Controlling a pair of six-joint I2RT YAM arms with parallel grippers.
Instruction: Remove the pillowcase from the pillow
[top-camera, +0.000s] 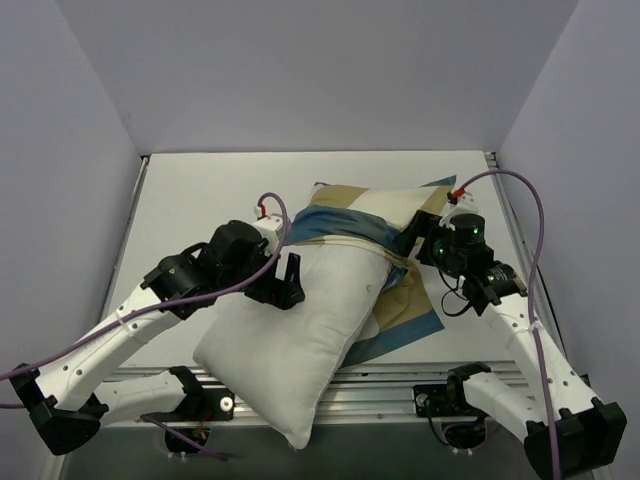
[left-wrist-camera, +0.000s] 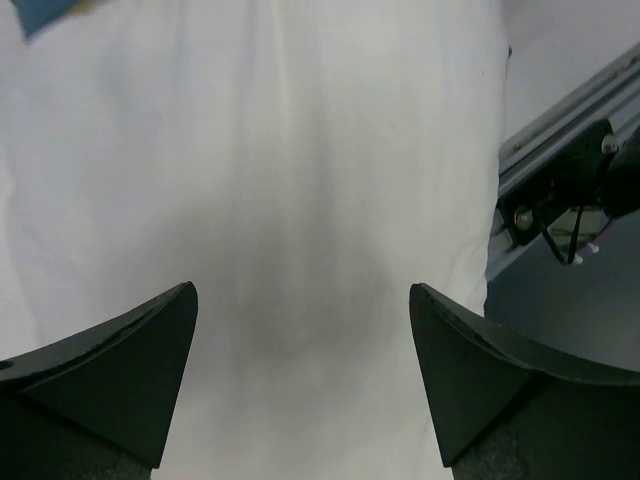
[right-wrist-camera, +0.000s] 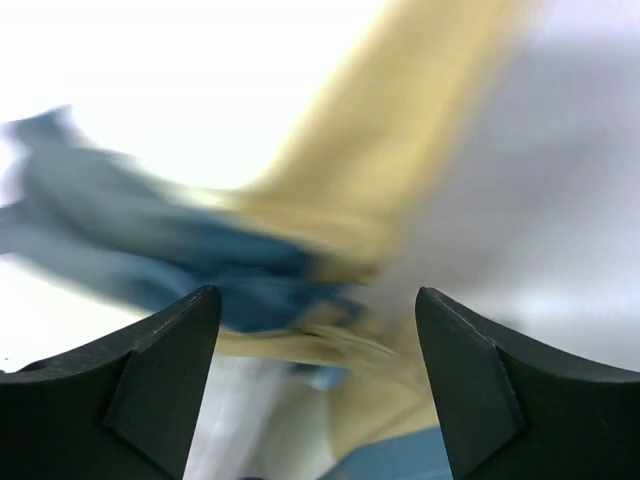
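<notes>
the pillow (top-camera: 290, 340) lies slantwise on the white table (top-camera: 200, 200), its far end up toward the right and its near corner hanging past the aluminium rail (top-camera: 400, 375) at the table's front edge. most of it is bare. the pillowcase (top-camera: 345, 225) is bunched around the far end only, in blue, tan and white patches, with a loose flap spread flat on the table under the pillow's right side.

the left gripper (top-camera: 283, 285) is in the air above the pillow's left part, about halfway along. in the left wrist view its fingers (left-wrist-camera: 120, 380) stand wide apart, with plain white pillow (left-wrist-camera: 300, 180) filling the space ahead of them and nothing pinched between.

the right gripper (top-camera: 422, 246) is at the bunched cloth by the pillow's far right corner. in the right wrist view its fingers (right-wrist-camera: 150, 380) are also spread wide, facing blurred blue and tan folds of the pillowcase (right-wrist-camera: 300, 260). the folds lie ahead of the tips, not clamped.
</notes>
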